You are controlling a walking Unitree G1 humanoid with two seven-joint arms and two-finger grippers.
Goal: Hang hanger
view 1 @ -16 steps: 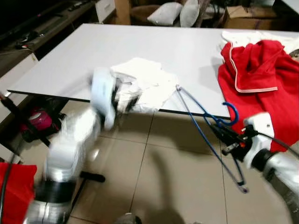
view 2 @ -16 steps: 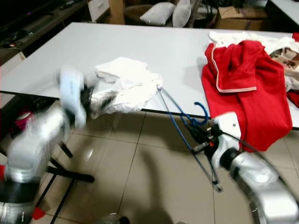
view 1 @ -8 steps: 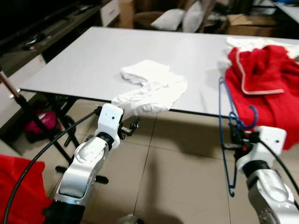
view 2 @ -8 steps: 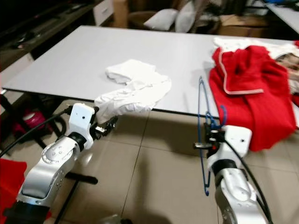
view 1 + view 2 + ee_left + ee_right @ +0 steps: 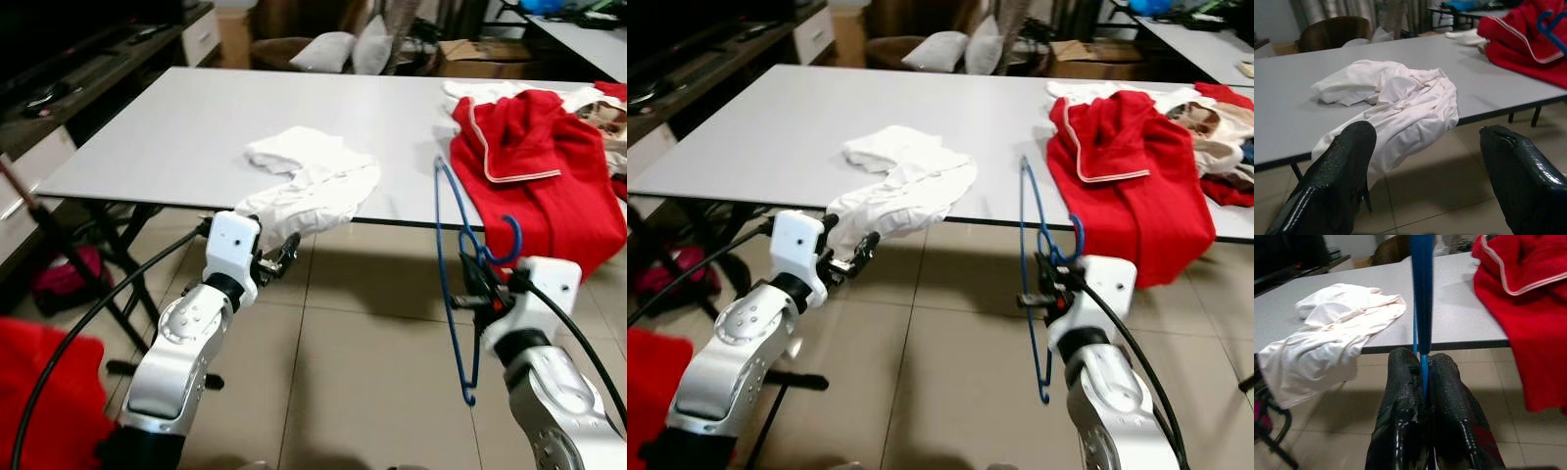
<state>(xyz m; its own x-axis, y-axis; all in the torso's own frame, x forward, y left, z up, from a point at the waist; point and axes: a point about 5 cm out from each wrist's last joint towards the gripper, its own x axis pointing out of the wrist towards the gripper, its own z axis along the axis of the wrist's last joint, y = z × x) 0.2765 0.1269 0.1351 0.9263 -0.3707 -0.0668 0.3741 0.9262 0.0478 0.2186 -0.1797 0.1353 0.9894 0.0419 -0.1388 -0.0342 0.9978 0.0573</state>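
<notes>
A large white rectangular table (image 5: 176,117) is standing on a beige tiled floor (image 5: 362,372); grey cushions (image 5: 343,49) are lying beyond.

Change record: both arms drawn off the table edge; hanger rotated upright.

One second ago the left gripper (image 5: 279,259) was at the white garment (image 5: 312,186) on the table (image 5: 176,117) edge; it now sits below that edge, fingers apart. The blue hanger (image 5: 453,284), previously slanted with one end at the garment's right edge, now stands near vertical, clamped in the right gripper (image 5: 478,294) before the table's front edge.
</notes>
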